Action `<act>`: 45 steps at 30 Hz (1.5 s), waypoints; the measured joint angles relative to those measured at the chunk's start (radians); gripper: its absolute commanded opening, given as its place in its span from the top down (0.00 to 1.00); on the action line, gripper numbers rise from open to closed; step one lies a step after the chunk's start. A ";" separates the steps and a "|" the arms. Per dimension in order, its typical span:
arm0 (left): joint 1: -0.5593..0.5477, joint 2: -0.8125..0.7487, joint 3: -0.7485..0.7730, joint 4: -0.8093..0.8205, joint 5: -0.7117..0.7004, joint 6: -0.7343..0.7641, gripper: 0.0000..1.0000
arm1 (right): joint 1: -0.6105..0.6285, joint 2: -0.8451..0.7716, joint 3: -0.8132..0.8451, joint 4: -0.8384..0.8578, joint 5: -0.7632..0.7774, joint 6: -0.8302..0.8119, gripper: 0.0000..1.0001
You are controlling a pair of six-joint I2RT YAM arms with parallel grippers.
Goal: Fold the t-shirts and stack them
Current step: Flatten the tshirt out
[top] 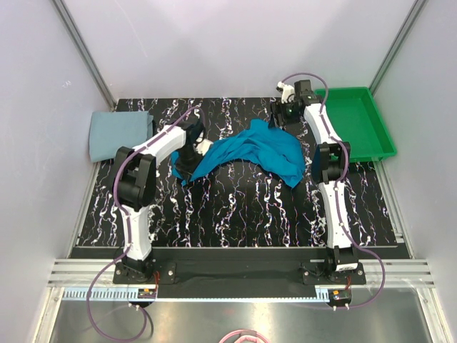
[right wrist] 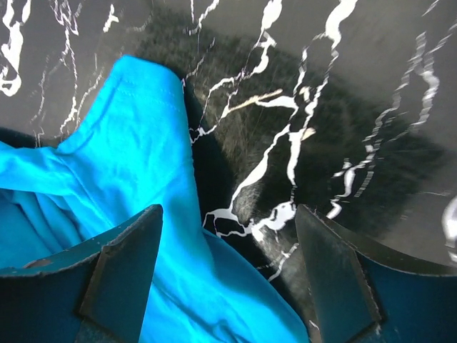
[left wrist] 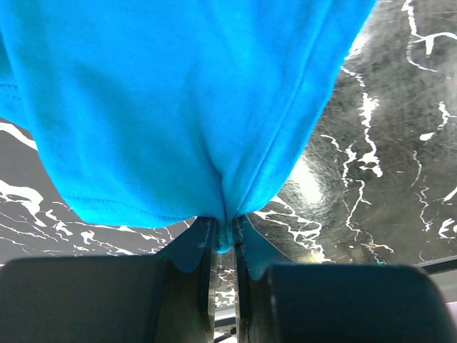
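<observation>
Left claw (left wrist: 223, 223) clenched on bright teal-blue cloth t-shirt (left wrist: 178, 107) edge, we reckon to spread it flat; right claw (right wrist: 227, 214) released, hovering over another corner, lower left of its view.

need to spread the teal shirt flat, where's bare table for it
Bare: the near strip of table, in front of the teal shirt. Crowded: the middle, under that shirt with the left gripper shut on it; grey-blue shirt at far left, green tray at far right.

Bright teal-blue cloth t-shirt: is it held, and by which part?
The left gripper pinches a bunched edge fold of the teal-blue t-shirt; the right gripper is open, empty.
</observation>
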 measured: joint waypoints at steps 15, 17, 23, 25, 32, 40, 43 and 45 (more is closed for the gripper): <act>-0.014 -0.006 0.000 0.000 -0.010 0.000 1.00 | 0.001 0.012 -0.010 -0.025 -0.077 0.044 1.00; -0.015 -0.006 0.000 0.000 -0.012 0.000 1.00 | 0.001 0.012 -0.017 -0.024 -0.077 0.048 1.00; -0.011 -0.011 0.026 -0.010 -0.044 0.008 1.00 | -0.003 0.002 -0.043 -0.026 -0.075 0.053 1.00; -0.005 -0.013 0.070 -0.017 -0.065 0.019 1.00 | -0.006 -0.013 -0.043 -0.026 -0.072 0.061 1.00; 0.085 -0.013 0.317 -0.010 -0.132 0.058 1.00 | -0.043 -0.182 -0.043 -0.016 -0.050 0.083 1.00; 0.159 0.063 0.748 -0.082 -0.167 0.079 1.00 | -0.069 -0.414 -0.027 0.017 -0.039 0.090 1.00; 0.158 0.067 0.807 -0.071 -0.176 0.092 1.00 | -0.069 -0.465 -0.027 0.021 -0.037 0.090 1.00; 0.156 0.062 0.800 -0.059 -0.177 0.101 0.98 | -0.069 -0.485 -0.032 0.021 -0.032 0.090 1.00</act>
